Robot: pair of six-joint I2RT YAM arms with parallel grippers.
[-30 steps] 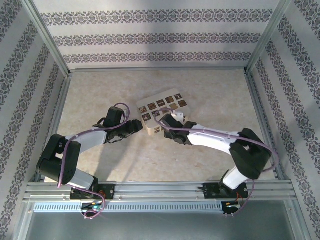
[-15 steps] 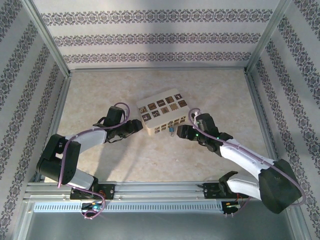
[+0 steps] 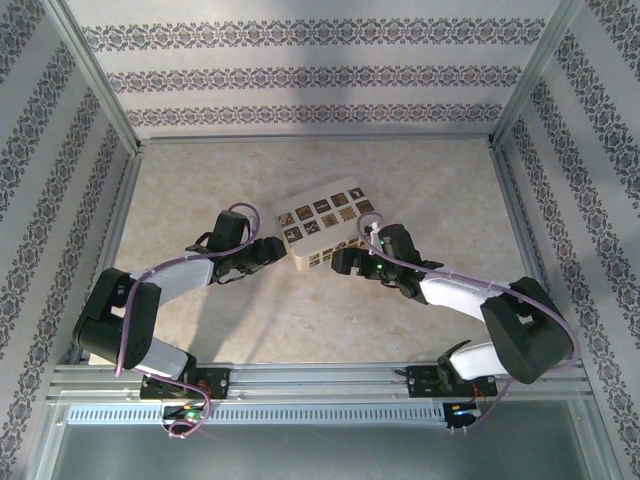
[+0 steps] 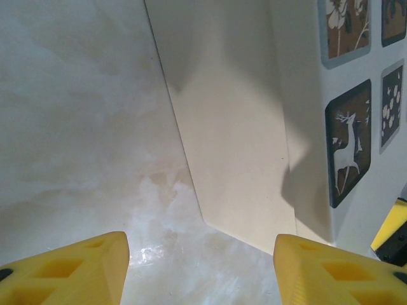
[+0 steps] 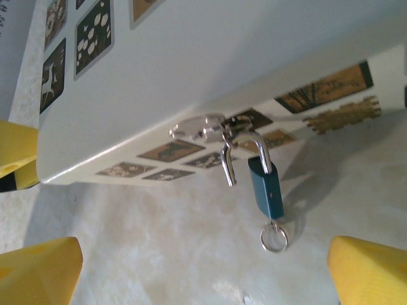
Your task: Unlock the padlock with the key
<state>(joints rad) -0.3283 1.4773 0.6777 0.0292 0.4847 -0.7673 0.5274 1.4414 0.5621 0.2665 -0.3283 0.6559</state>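
padlock (image 5: 266, 189): small blue body, silver shackle open, hung on cream box (image 5: 191, 70)
left claw (image 4: 200, 257): apart
right claw (image 5: 205, 264): apart

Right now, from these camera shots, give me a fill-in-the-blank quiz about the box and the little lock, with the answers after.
1. A small teal ___ hangs from the latch of the cream box.
2. Beneath it dangles a silver ___.
3. The right gripper stands ___, holding nothing.
4. In the left wrist view, one dark square on the box shows a white ___.
Missing words: padlock; ring; open; deer.
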